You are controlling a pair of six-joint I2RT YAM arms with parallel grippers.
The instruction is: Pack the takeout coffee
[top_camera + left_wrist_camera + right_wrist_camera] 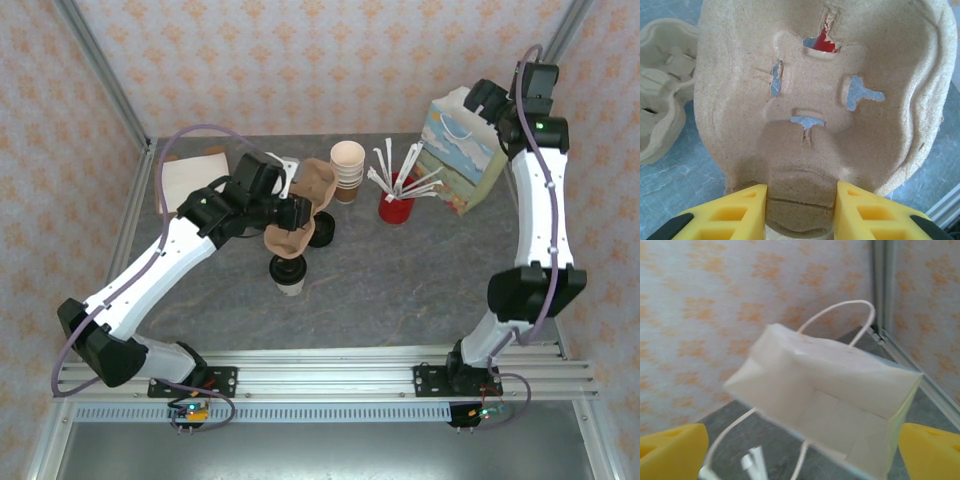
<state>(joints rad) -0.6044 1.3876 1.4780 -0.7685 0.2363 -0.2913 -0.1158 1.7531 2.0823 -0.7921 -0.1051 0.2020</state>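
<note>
The takeout coffee (288, 274), a small paper cup with a black lid, stands upright on the grey table. Just above and behind it hangs a brown pulp cup carrier (284, 239), tilted. My left gripper (292, 212) is shut on the carrier's edge. In the left wrist view the yellow fingers (745, 210) pinch a tab of the carrier (810, 100) from both sides. My right gripper (488, 100) hovers open over a paper bag (462, 150) at the back right. In the right wrist view the bag (840, 390) gapes open with a white inside.
A second pulp carrier (318, 180) lies behind the held one, also at the left of the left wrist view (660, 90). A stack of lidless cups (347, 168), a red cup of white stirrers (397, 208), a round black lid (322, 232) and white napkins (195, 178) are nearby.
</note>
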